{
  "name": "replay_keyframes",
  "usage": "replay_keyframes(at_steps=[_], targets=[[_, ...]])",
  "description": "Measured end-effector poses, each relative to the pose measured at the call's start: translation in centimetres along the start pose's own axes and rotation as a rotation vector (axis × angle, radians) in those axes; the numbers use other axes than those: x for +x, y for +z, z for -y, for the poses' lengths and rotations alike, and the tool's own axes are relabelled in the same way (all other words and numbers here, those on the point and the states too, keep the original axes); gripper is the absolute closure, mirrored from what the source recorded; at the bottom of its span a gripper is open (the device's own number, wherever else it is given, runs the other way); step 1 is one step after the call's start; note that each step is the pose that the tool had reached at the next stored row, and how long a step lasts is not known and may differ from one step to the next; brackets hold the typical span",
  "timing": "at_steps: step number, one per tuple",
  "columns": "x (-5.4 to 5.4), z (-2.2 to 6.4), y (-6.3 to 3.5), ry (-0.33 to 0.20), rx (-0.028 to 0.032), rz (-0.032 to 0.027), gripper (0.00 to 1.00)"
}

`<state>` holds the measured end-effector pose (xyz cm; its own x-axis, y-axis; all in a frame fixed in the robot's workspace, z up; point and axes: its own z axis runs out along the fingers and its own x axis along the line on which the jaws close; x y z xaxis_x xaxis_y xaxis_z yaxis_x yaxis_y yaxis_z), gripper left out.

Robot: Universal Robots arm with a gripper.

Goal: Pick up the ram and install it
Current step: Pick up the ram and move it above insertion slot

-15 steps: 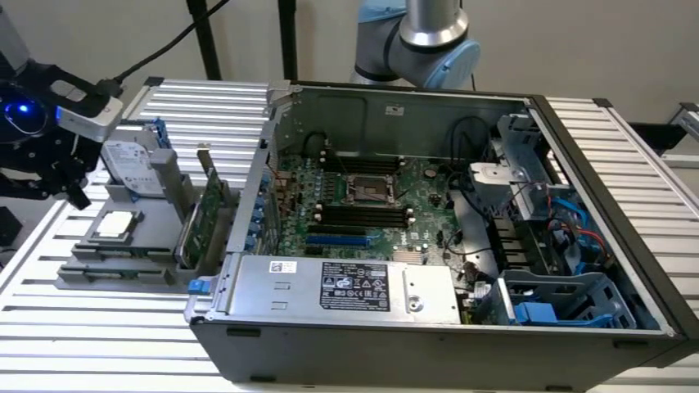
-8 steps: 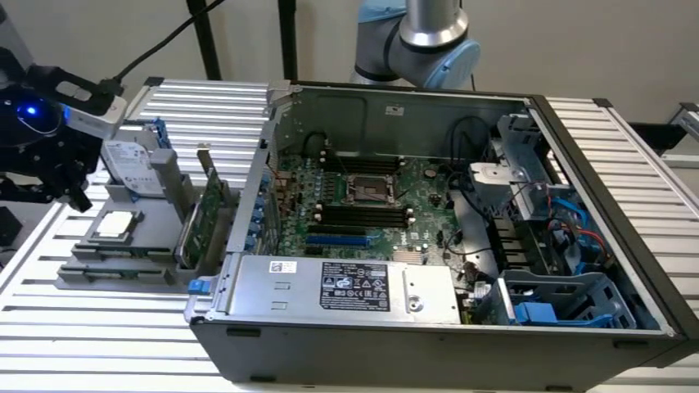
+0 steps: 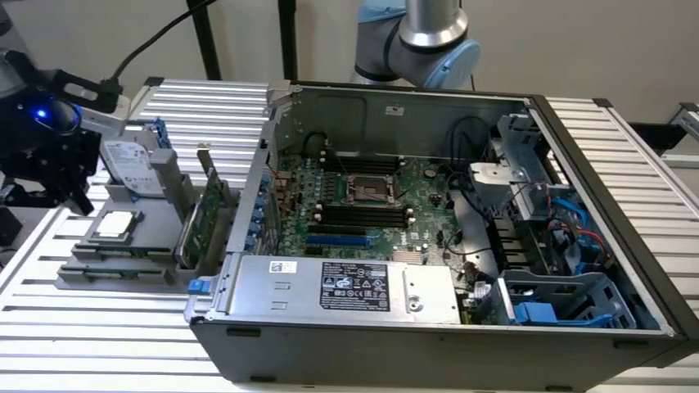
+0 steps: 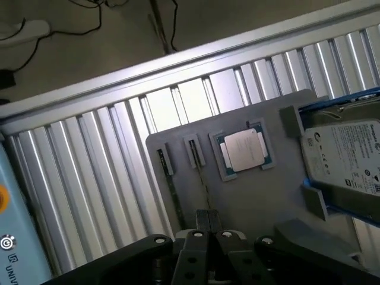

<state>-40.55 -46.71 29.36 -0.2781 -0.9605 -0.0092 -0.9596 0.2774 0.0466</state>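
The ram (image 4: 200,175) is a thin green stick standing on edge in a slot of the grey holder tray (image 4: 261,202), beside a second narrow slot (image 4: 171,187) that holds a dark strip. My gripper (image 4: 208,224) hovers over the tray, its fingers (image 4: 202,221) pressed together in line with the ram's near end and nothing visibly between them. At the exterior view's left, the black gripper (image 3: 60,192) hangs above the tray's (image 3: 164,221) outer side. The open computer case (image 3: 437,205) shows its black memory slots (image 3: 361,214) on the motherboard.
The tray also carries a square silver processor (image 4: 242,148), a silver hard drive (image 4: 347,155) with blue rails, and an upright green expansion card (image 3: 208,209). A ribbed metal table (image 3: 87,327) lies underneath. Cables and a blue drive cage (image 3: 568,299) crowd the case's right end.
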Motion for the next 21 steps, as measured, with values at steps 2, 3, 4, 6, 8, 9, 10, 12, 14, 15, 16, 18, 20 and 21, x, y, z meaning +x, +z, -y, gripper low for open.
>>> replay_keyframes(at_steps=[2, 3, 4, 6, 8, 9, 10, 12, 14, 15, 16, 18, 20, 21], targets=[[0.0, 0.01, 0.15, -0.032, -0.0003, -0.0016, 1.00], [0.0, 0.01, 0.23, -0.049, -0.0005, -0.0023, 1.00], [0.0, 0.01, 0.31, -0.066, -0.0006, -0.0031, 1.00], [0.0, 0.02, 0.46, -0.098, -0.0010, -0.0046, 1.00], [0.0, 0.03, 0.61, -0.128, -0.0013, -0.0060, 1.00], [0.0, 0.03, 0.70, -0.143, -0.0013, -0.0066, 1.00], [0.0, 0.04, 0.78, -0.158, -0.0014, -0.0073, 1.00], [0.0, 0.05, 0.93, -0.184, -0.0017, -0.0086, 1.00], [0.1, 0.06, 1.06, -0.206, -0.0020, -0.0098, 1.00], [0.1, 0.08, 1.11, -0.215, -0.0020, -0.0102, 1.00], [0.2, 0.10, 1.16, -0.224, -0.0017, -0.0105, 1.00], [0.4, 0.16, 1.24, -0.236, 0.0000, -0.0107, 1.00], [0.7, 0.27, 1.31, -0.245, 0.0047, -0.0102, 1.00], [0.9, 0.32, 1.34, -0.248, 0.0071, -0.0100, 1.00]])
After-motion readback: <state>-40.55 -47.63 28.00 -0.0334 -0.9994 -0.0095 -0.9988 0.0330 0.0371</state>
